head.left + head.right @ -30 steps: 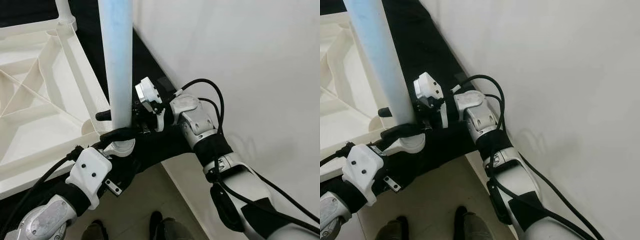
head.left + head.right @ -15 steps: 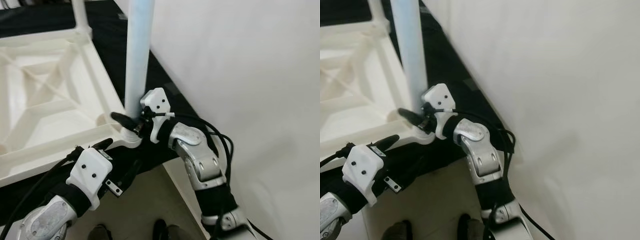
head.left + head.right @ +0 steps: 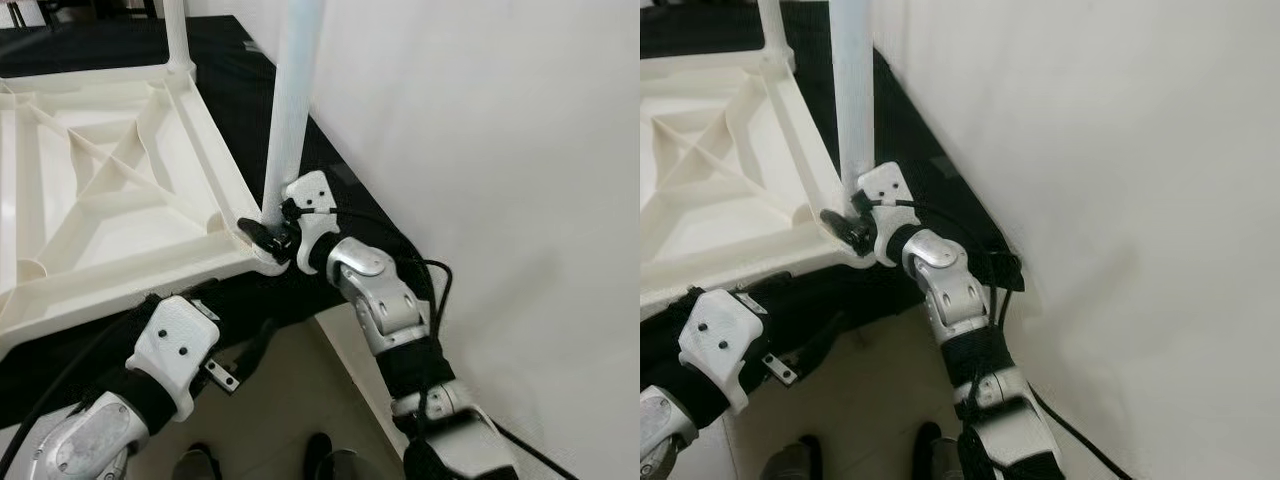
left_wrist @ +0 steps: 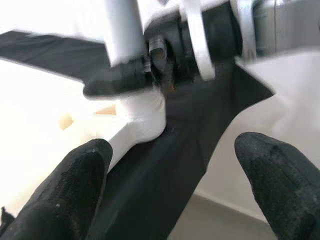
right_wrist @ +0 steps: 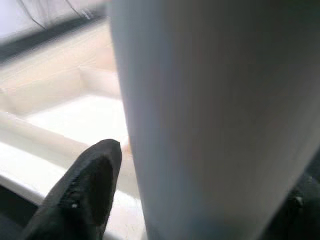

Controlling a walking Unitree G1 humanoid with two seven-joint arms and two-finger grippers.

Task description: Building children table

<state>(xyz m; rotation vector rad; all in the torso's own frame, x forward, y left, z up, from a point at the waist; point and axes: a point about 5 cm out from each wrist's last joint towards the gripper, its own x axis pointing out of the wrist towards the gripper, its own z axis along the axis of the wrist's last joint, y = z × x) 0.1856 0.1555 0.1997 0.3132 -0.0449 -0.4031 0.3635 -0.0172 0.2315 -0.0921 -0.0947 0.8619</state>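
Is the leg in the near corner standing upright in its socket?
Upright: the leg rises from the tabletop's corner socket, right gripper clamped at its base.

Bright, even daylight; white wall [image 3: 500, 150] near blown out, soft shadow beside right arm [image 3: 385, 310]. Head views sharp. Left wrist view motion-blurred, overexposed; right wrist view out of focus on pale leg [image 5: 210, 115]

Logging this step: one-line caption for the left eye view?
Right gripper clasps the pale tubular table leg at the corner socket of the upturned white plastic tabletop.
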